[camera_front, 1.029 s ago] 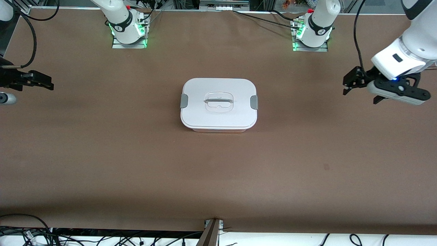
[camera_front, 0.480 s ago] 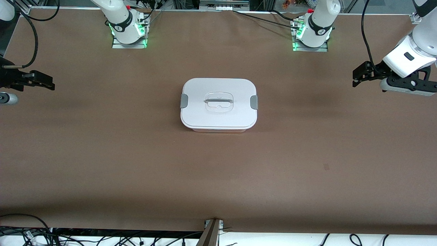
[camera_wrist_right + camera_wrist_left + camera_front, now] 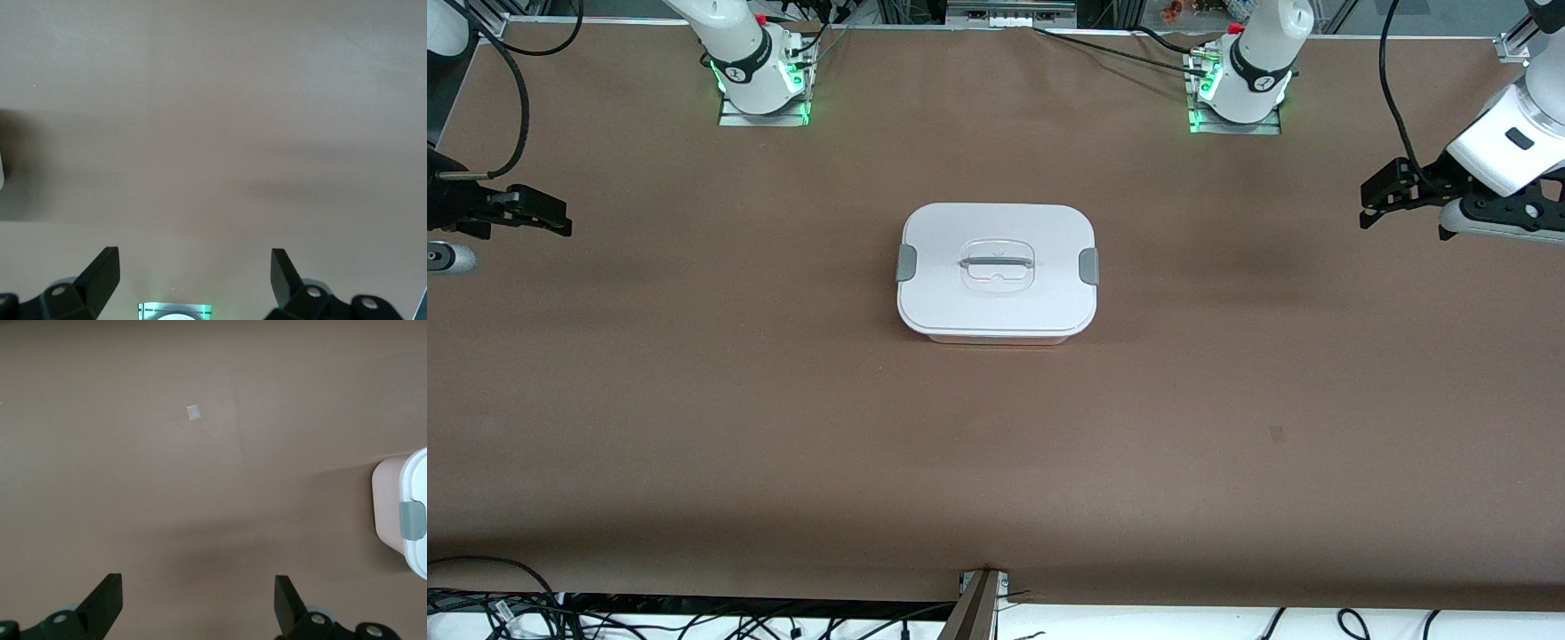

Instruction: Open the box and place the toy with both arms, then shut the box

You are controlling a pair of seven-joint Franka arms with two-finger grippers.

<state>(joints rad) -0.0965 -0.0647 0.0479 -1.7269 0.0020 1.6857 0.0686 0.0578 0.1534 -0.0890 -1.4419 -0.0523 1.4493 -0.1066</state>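
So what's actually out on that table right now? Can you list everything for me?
box: one, pinkish tub, middle of the table.
lid: one, white, shut on the box.
clips: two, grey, one at each short end of the lid.
handle: one, clear, centre of the lid.
table: one, brown top.
small patch: one, pale, on the table toward the left arm's end.
toy: none in view.
left gripper: one, black, open, over the left arm's end of the table.
right gripper: one, black, open, over the right arm's end.

A brown table (image 3: pixel 694 400) carries the closed box (image 3: pixel 996 307) at its middle, lid on
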